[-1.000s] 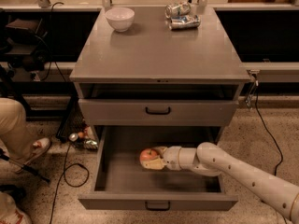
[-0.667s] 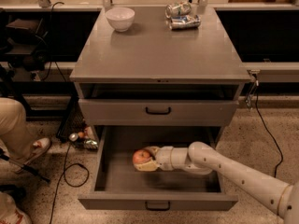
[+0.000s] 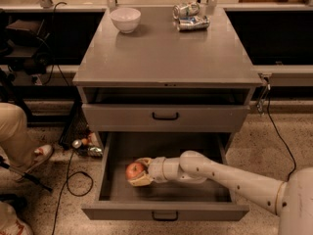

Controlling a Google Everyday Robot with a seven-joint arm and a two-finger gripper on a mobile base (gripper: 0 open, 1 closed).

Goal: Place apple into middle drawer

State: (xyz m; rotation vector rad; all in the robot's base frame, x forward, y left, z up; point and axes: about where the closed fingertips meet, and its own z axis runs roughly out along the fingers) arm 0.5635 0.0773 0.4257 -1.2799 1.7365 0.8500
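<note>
The middle drawer (image 3: 166, 211) is pulled open at the bottom of the grey cabinet, with a small black handle on its front. My white arm reaches in from the right. My gripper (image 3: 137, 173) is inside the drawer, left of centre, shut on the red-orange apple (image 3: 134, 171). The apple sits between the pale fingers (image 3: 142, 181), low over the drawer floor. I cannot tell whether it touches the floor.
The upper grey drawer (image 3: 165, 116) is closed. On the tabletop (image 3: 166, 58) stand a white bowl (image 3: 125, 19) at back left and crushed cans (image 3: 190, 16) at back right. A person's leg and shoe (image 3: 22, 148), cables and litter lie on the floor at left.
My gripper has carried the apple leftward inside the open drawer. Nothing else has moved.
</note>
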